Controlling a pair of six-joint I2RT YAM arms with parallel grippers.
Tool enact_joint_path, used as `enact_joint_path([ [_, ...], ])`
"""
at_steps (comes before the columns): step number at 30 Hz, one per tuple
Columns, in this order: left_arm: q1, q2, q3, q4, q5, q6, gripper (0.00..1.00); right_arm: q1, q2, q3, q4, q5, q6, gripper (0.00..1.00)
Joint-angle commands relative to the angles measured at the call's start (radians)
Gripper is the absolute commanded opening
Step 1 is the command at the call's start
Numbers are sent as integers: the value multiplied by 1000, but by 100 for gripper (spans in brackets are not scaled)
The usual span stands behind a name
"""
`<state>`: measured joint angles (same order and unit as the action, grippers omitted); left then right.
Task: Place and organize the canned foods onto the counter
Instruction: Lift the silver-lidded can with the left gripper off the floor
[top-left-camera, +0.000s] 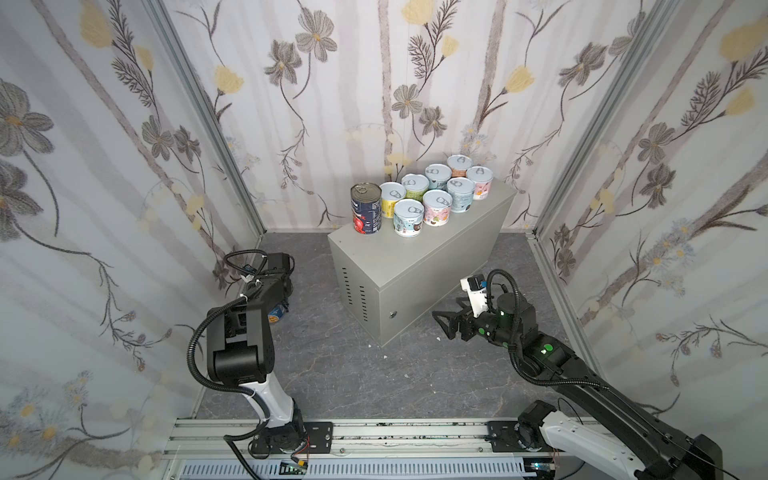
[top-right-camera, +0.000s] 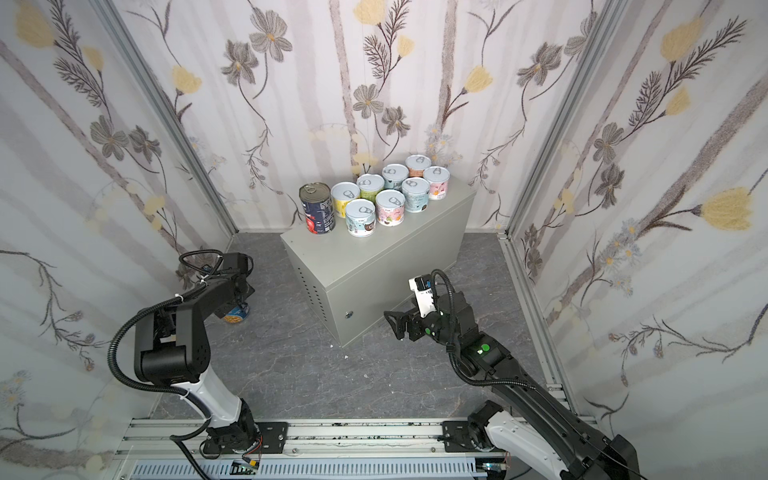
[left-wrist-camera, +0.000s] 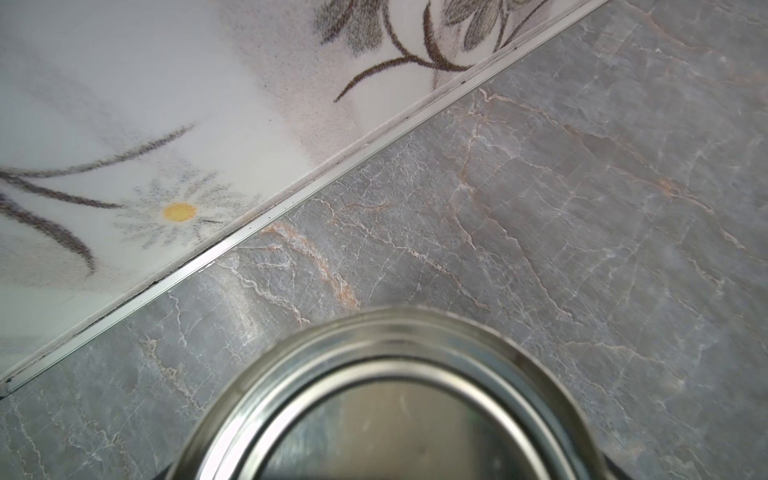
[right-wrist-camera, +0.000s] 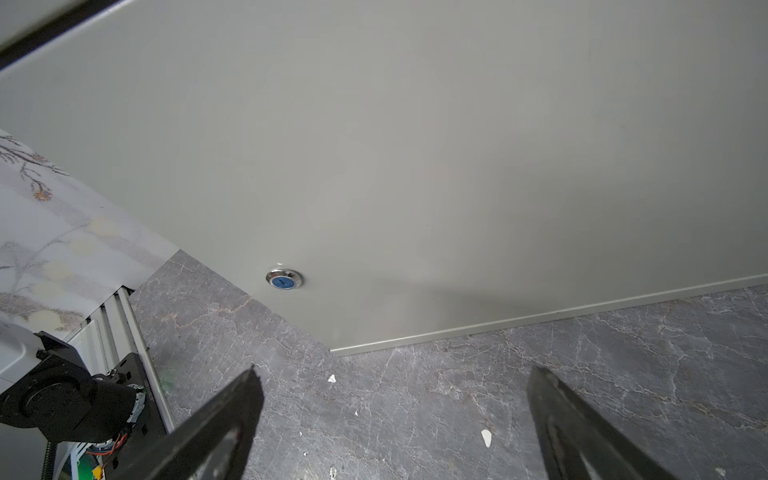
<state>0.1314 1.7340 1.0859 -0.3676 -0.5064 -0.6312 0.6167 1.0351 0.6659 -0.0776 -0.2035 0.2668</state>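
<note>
Nine of the ten cans are already up on the counter (top-left-camera: 415, 266). Eight short pull-tab cans (top-left-camera: 437, 202) stand there in two tidy rows, and the navy-red can (top-left-camera: 366, 209) stands just beside them at the end nearer the left wall. The last one, the blue can (top-right-camera: 237, 319), is down on the marbled floor (top-left-camera: 332, 365), near the left wall and well apart from the counter. So the step in hand looks like the pickup of that final can.

The left arm (top-left-camera: 257, 299) is folded low, forearm reaching forward and wrist tipped down right over the blue can. The left gripper is hidden under the wrist in both top views. Its wrist camera shows only the can's metal lid (left-wrist-camera: 386, 399) filling the lower edge, so I cannot tell whether the jaws have closed on the can or only straddle it.

The right gripper (top-left-camera: 440, 324) hovers low beside the lock end of the counter, pointing across towards the middle. Its jaws are spread wide with nothing between them.

To my eye, the next move calls for a firm, square hold on the can's sides. Then it needs a lift high enough to clear the counter's edge, and a drop onto the bare patch next to the navy-red can without nudging it.
</note>
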Motion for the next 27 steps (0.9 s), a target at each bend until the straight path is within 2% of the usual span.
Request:
enact_joint_path([
  [1, -5, -24, -9, 10, -27, 14, 72, 0, -8, -2, 53, -6, -14, 100],
  [5, -21, -58, -19, 13, -12, 41, 65, -1, -19, -4, 53, -6, -12, 100],
  [14, -89, -220, -98, 15, 29, 88, 59, -3, -47, 2, 51, -2, -9, 100],
  [20, -178, -354, -167, 6, 87, 131, 58, -5, -60, 8, 48, -4, 0, 100],
  [27, -318, -472, -222, -29, 131, 110, 58, -12, -59, 18, 27, 10, 5, 100],
])
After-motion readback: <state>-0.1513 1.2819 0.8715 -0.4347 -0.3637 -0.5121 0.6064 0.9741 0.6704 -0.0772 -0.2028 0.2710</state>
